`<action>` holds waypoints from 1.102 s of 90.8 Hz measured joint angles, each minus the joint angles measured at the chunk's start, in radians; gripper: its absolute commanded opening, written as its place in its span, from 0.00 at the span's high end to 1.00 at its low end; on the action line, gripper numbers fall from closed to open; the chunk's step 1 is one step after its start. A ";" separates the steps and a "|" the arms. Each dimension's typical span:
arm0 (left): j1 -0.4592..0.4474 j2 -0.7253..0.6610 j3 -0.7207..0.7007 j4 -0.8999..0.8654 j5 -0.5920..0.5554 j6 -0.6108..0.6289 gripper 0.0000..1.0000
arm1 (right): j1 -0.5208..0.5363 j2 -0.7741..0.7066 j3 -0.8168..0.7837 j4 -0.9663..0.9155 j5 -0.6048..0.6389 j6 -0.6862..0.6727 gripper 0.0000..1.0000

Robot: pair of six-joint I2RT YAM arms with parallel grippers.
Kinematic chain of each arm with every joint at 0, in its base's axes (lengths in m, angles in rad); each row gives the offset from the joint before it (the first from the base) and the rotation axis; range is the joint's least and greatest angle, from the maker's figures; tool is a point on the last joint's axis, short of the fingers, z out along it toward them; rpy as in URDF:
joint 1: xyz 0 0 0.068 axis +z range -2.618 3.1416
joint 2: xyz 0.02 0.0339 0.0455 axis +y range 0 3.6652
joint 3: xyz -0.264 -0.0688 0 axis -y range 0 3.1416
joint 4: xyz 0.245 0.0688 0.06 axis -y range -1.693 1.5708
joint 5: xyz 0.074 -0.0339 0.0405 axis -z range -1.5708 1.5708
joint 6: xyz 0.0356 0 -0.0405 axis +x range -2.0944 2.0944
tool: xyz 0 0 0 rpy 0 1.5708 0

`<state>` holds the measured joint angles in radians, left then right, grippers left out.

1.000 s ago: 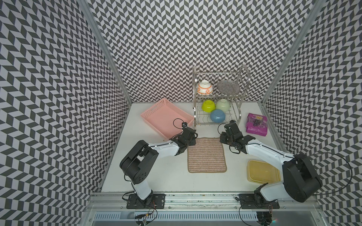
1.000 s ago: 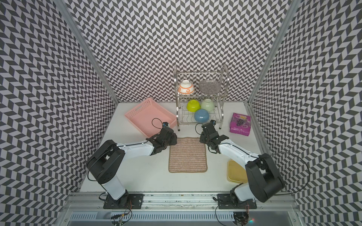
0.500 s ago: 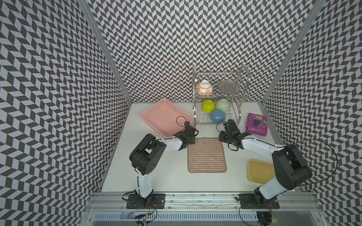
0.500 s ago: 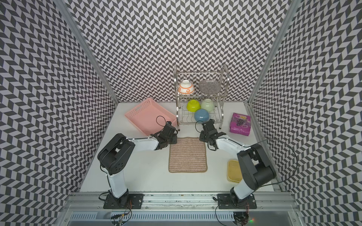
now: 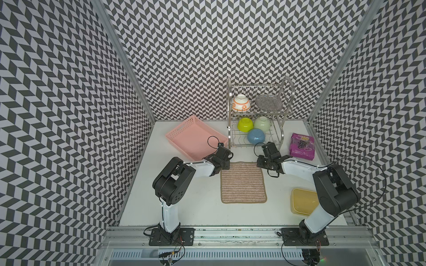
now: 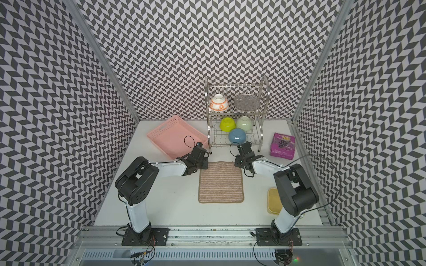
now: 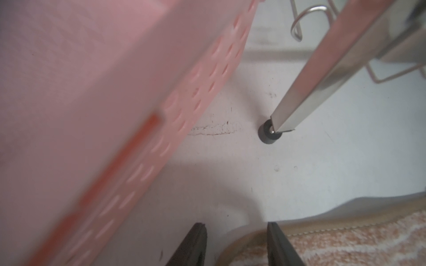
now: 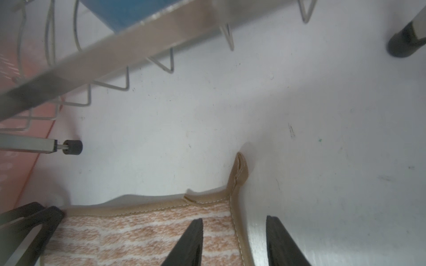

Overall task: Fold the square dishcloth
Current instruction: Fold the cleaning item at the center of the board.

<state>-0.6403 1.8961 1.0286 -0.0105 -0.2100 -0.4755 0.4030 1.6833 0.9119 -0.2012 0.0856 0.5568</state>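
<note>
I am at the grasp step of the first fold. The square dishcloth (image 5: 243, 183) lies flat and unfolded on the table (image 5: 196, 207), a little right of centre in both top views, and my two pincers sit at its upper corners. My left pincer (image 7: 236, 244) has its jaws apart, astride the tan edging of the upper left corner. My right pincer (image 8: 234, 241) is also apart, one finger over the stripes and the other over bare table, just short of the corner loop (image 8: 241, 168). Neither has hold of the cloth yet.

Next, I judge, both must press down to the table, pinch the edging at the same time, lift, and carry the upper edge down the frame onto the lower one.

Room is tight above. The pink basket (image 5: 196, 138) is just beside my left pincer at upper left, and the dish rack's leg (image 7: 306, 92) stands near. Towards the bottom of the frame the table is open, and the yellow container (image 5: 304, 203) at lower right lies apart from the cloth's edge
</note>
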 measured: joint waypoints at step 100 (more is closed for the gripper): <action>0.000 -0.067 -0.057 -0.066 0.043 0.018 0.90 | -0.011 0.148 0.103 0.037 -0.007 -0.016 0.70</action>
<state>-0.6403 1.8290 0.9718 -0.0765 -0.1673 -0.4576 0.3916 1.8313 1.0153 -0.1642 0.0784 0.5407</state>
